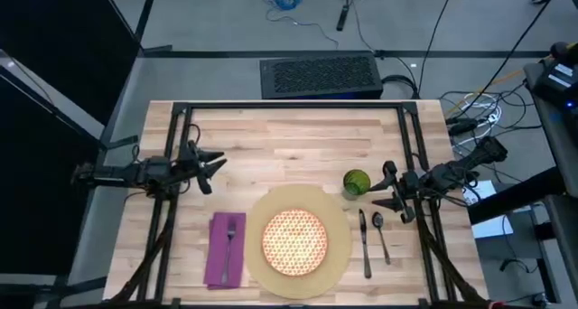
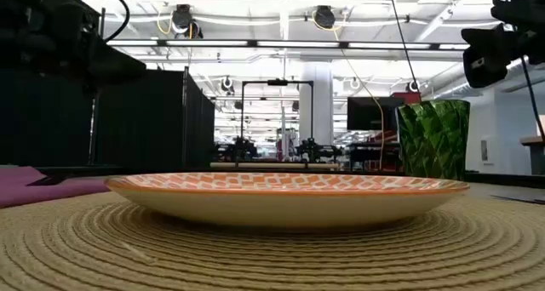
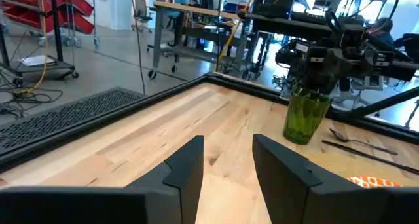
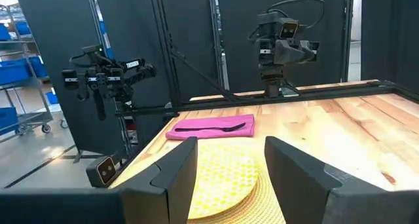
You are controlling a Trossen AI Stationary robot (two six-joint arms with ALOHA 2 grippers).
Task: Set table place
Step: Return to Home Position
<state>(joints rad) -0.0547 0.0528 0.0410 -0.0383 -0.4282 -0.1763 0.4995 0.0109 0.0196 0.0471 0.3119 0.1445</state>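
Note:
On the table (image 1: 298, 137) lies a round tan mat (image 1: 339, 255) with the orange-and-white plate (image 1: 294, 241) at its middle. Left of the mat lies the purple napkin (image 1: 215, 250), the fork (image 1: 230, 241) resting on top of it. Right of the mat lie the knife (image 1: 364, 244) and the spoon (image 1: 381, 235). The green cup (image 1: 356, 182) stands upright beyond them. My left gripper (image 1: 217, 167) hovers open over the table's left part. My right gripper (image 1: 382, 189) hovers open just right of the cup, with nothing between its fingers (image 4: 177, 165).
Black rails (image 1: 289, 104) frame the tabletop. The far half of the table is bare wood (image 3: 196, 112). A black grille box (image 1: 318, 76) sits beyond the far edge, and cables lie on the floor at the right.

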